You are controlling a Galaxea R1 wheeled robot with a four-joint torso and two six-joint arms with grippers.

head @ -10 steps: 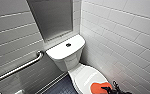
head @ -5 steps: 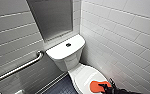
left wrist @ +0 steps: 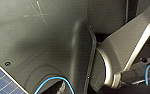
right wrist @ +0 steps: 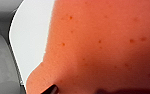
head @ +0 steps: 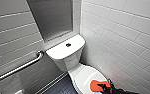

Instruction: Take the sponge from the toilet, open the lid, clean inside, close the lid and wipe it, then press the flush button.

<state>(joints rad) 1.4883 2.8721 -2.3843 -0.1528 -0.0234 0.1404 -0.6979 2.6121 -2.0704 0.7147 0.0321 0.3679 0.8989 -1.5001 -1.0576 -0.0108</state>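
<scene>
Orange-red sponge (head: 95, 85) flat on the front right part of the closed lid (head: 84, 76), touching it. Dark right gripper (head: 104, 87) right at the sponge's near end, overlapping it; how far open, and whether gripping the sponge, impossible to tell. From the right wrist, pored orange surface very close, with the white lid edge just beside it. Dark blue tiled floor (head: 62, 87) beside the bowl. Further back, the boxy tank (head: 68, 62) of the white glossy toilet (head: 77, 72), its flat top with a small dark flush button (head: 68, 45) near the middle. Metal grab bar (head: 21, 66) slanting along the left wall, well apart from the tank. Farthest back: grey panel (head: 53, 20) above the tank, white tiled wall (head: 121, 37) to the right.
</scene>
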